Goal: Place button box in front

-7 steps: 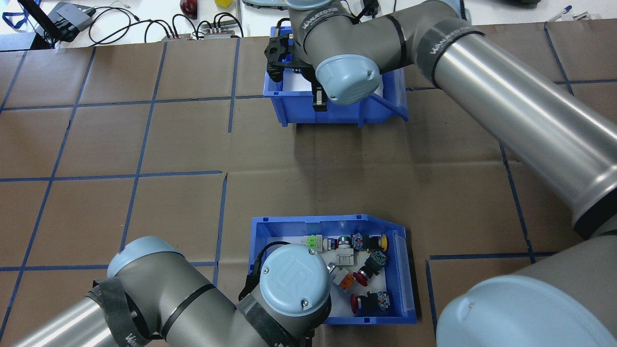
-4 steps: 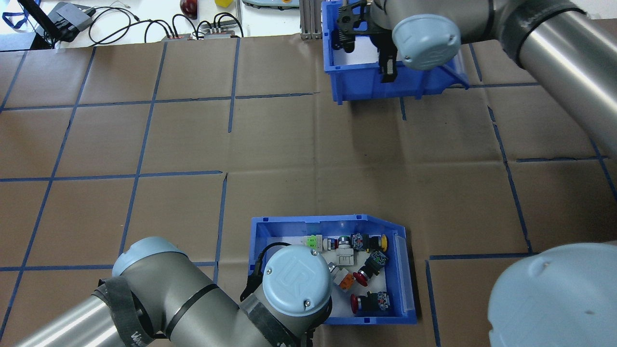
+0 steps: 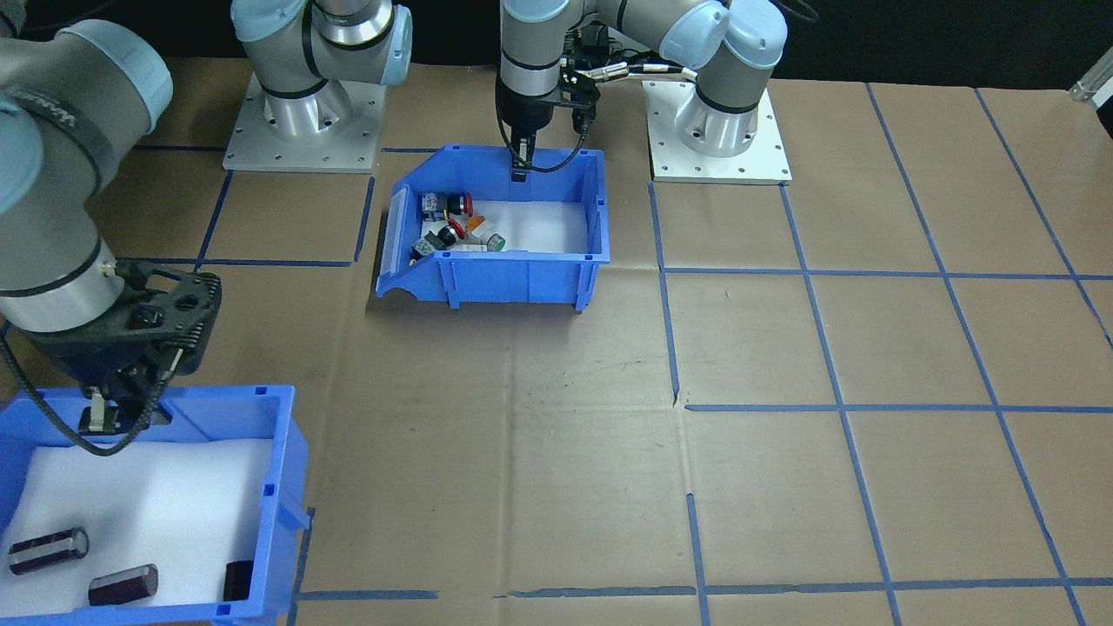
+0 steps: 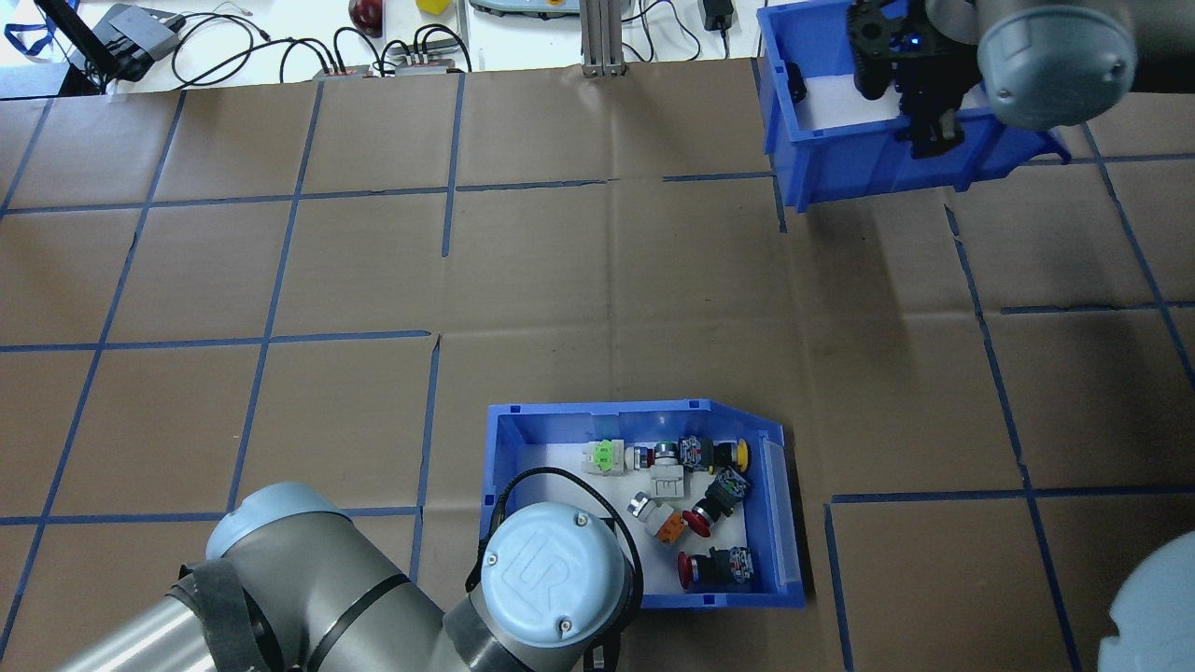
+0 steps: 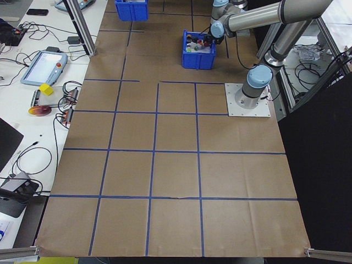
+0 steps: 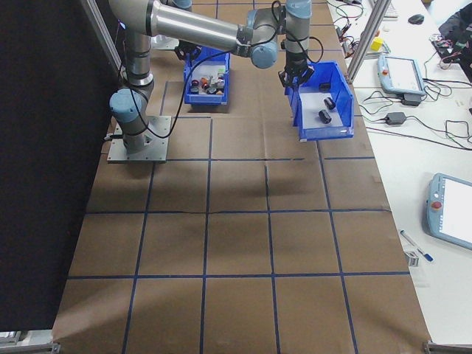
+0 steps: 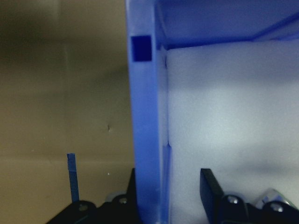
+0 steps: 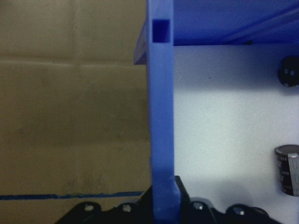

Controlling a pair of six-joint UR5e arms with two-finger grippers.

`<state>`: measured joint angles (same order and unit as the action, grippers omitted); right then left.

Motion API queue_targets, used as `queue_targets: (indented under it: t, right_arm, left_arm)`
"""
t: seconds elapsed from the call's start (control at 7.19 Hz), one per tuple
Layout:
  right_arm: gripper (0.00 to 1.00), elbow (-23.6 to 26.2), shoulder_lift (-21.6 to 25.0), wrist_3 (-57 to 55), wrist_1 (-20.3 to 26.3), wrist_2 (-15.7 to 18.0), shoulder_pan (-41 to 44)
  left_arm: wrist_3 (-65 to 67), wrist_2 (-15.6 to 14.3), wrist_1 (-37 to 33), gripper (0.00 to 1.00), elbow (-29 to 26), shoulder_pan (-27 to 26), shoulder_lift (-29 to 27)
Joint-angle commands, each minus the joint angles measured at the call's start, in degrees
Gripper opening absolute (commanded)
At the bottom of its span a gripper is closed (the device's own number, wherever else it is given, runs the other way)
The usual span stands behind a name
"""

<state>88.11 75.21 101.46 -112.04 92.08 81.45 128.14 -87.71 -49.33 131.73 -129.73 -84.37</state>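
The button box [image 4: 635, 408], a blue bin with white foam and red, yellow, green and orange push-buttons [image 4: 695, 499], sits on the brown paper near my base. My left gripper [image 3: 519, 169] straddles its robot-side wall [image 7: 145, 116] and is closing: the outer finger touches the wall and the inner finger [image 7: 210, 193] stands off it, with foam showing between. The overhead view hides this gripper under the wrist. My right gripper [image 4: 924, 135] is shut on the wall [image 8: 161, 93] of the other blue bin [image 3: 283, 487] holding black cylinders [image 3: 48, 549], at the far right.
Blue tape lines grid the paper. Cables and small devices [image 4: 280, 47] lie on the white bench past the far edge, beside an aluminium post [image 4: 597, 37]. Teach pendants [image 5: 41, 66] [image 6: 402, 70] rest on the benches. Two base plates [image 3: 300, 130] sit at my side.
My right arm has carried the cylinder bin to the right and farther from me. The button box has shifted slightly away from my base, and my left wrist slightly toward it.
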Motion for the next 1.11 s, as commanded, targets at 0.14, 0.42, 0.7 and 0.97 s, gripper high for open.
queue_targets:
  t: [0.14, 0.42, 0.7, 0.97]
  right_arm:
    - [0.04, 9.33, 6.95, 5.33, -0.02, -1.73, -6.74]
    - [0.05, 15.13, 10.9, 5.24, -0.2, -1.21, -8.14]
    - [0.05, 18.75, 13.98, 5.24, -0.11, -1.38, -9.03]
    - [0.05, 20.17, 14.52, 5.51, -0.11, -1.73, -9.03]
  left_arm:
    - [-11.29, -2.64, -3.2, 0.0, -3.46, 6.64, 3.77]
    - [-21.39, -0.81, -5.86, 0.0, -10.41, 16.14, -1.38]
    - [-22.32, -0.27, -5.78, 0.0, -21.89, 18.02, -12.51]
    - [-22.23, -0.79, -5.95, 0.0, -37.51, 19.07, -26.83]
